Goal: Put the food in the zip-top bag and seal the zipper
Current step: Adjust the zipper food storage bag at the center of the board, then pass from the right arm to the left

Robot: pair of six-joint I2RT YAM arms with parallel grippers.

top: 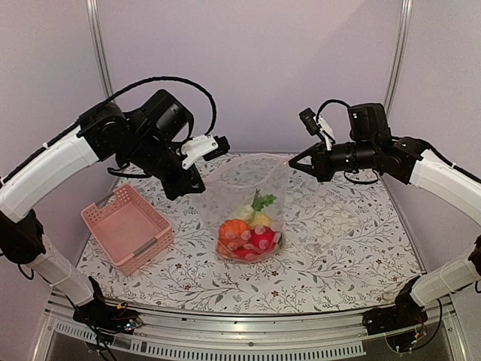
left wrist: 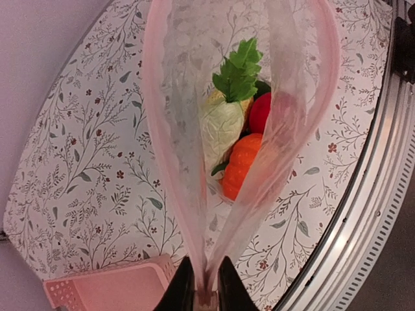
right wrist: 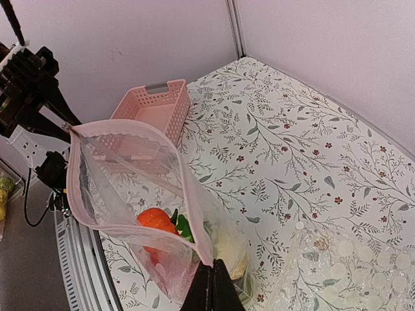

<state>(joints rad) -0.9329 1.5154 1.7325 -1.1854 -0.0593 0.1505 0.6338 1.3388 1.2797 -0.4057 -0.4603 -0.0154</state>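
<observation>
The food lay heaped in the bottom of the zip-top bag. The bag stood at the middle of the bench, its base resting on the surface and its top held up between the two arms. Orange, red and yellow pieces and a white radish with green leaves were identifiable through the plastic; an exact count could not be made. The pink basket, near the bag on the left arm's side, showed no food in it, and none lay loose on the bench, so loading was judged complete. The zipper was unsealed, the rim gaping in a long oval. The left gripper was slightly open around one end of that rim, and the right gripper was pinched shut on the opposite end. Remaining work, in my judgement: draw the rim taut so its two strips meet, then press the zipper closed from end to end. The bench surface was white with a floral print. Plain pale walls stood behind it, and a metal rail ran along the near edge.
</observation>
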